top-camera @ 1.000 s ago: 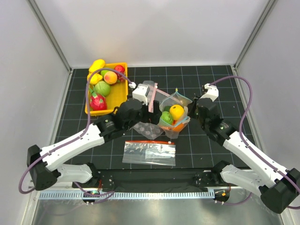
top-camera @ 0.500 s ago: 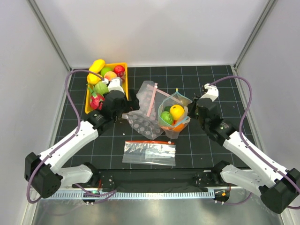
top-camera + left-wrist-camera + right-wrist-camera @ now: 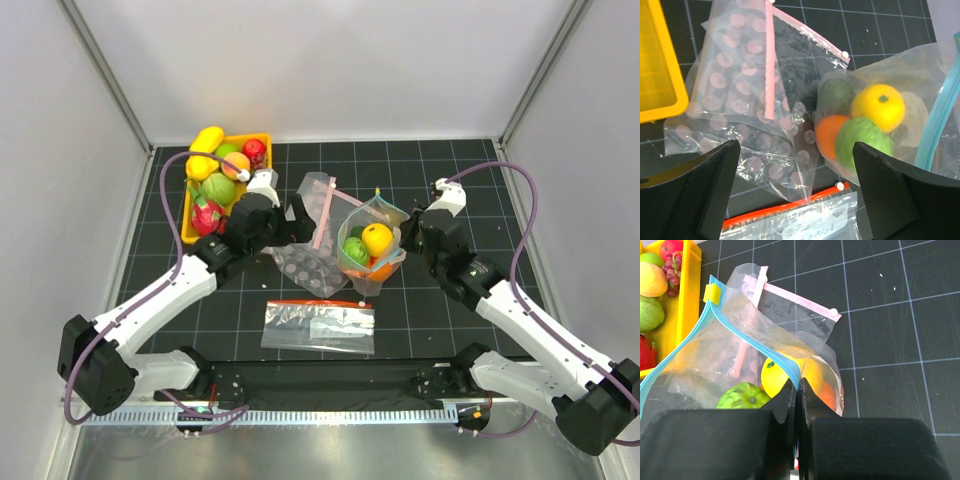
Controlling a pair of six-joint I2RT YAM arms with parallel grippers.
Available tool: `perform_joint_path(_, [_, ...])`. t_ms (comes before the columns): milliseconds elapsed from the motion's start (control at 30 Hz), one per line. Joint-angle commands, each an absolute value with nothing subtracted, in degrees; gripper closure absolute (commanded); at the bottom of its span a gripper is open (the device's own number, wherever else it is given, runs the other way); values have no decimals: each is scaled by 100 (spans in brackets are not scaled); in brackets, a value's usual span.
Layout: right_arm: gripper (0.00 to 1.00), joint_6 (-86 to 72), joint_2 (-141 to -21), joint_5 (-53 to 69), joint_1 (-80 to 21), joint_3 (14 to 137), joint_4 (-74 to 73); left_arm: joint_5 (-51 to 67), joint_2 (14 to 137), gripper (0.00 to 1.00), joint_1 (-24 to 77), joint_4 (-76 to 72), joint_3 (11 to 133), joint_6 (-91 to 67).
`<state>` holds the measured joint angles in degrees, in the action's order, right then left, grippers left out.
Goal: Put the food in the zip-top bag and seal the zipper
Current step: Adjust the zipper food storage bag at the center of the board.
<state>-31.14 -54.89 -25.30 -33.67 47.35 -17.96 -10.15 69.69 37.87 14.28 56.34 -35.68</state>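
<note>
Teal zipper (image 3: 755, 341) clamped in right tool (image 3: 798, 385), zip-top bag (image 3: 705, 370) bulging ahead.

The left arm (image 3: 165, 300) and the right arm (image 3: 530, 325) have white shells with black joints. A purple cable (image 3: 536, 212) loops along each. The fingers (image 3: 887, 192) are black.

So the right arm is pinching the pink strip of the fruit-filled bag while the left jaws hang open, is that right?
Not quite: that strip is light blue, not pink. The right wrist view shows the right jaws shut on the zipper of the fruit-filled zip-top bag; the left jaws do hang open.
</note>
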Motion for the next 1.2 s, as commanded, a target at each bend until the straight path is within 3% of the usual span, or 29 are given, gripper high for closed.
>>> perform_joint_path(0, [99,-3050,-5484,-2549,-3384,4922,-1538,-546,6970,0,3832,1011,5652,-3577])
perform_joint_path(400, [99,-3041,-5467,-2479,-3384,4931,-1547,-1160,6891,0,5044,449,5669,-2874])
perform_joint_path(1167, [99,-3023,-5590,-2206,-3384,4939,-1468,-712,7743,0,5387,334,6055,-2698])
